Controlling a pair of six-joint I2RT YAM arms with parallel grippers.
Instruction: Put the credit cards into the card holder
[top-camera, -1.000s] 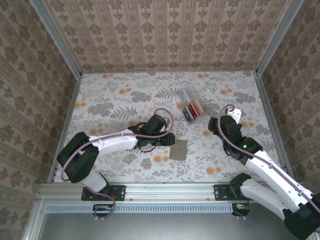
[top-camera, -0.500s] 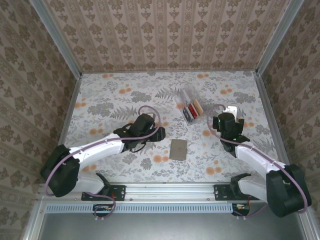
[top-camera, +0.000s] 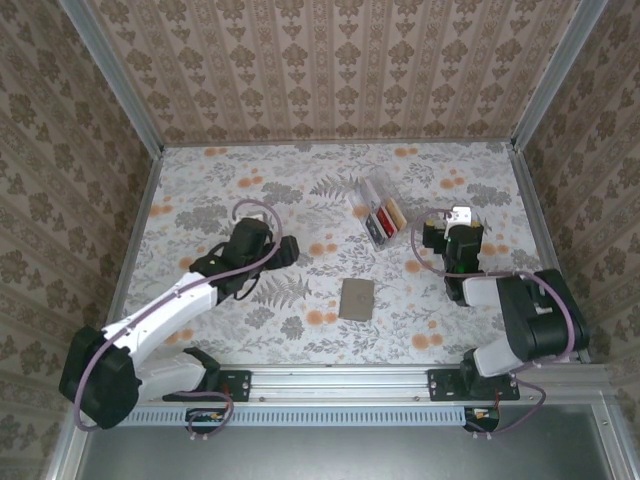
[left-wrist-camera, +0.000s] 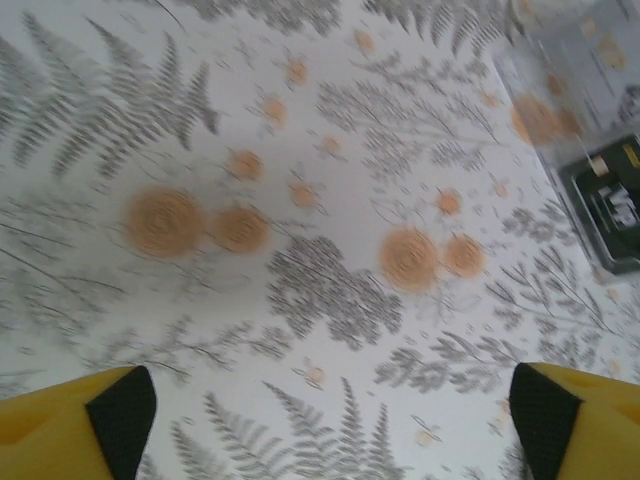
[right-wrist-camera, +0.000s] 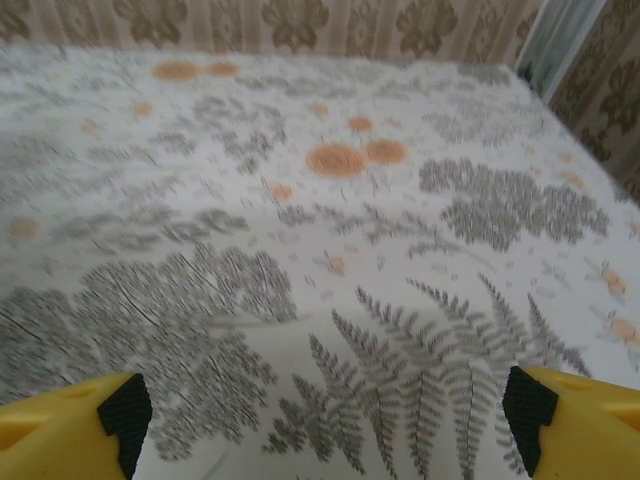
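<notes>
Left gripper (left-wrist-camera: 330, 415) and right gripper (right-wrist-camera: 325, 410) flank the card holder (top-camera: 357, 298), wide and empty; credit cards (top-camera: 383, 222) beyond it lie packed, risking a double pick.

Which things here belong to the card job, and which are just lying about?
Part of the job: credit cards; card holder.
Just lying about: clear plastic box that is with the cards; floral table cover.
</notes>
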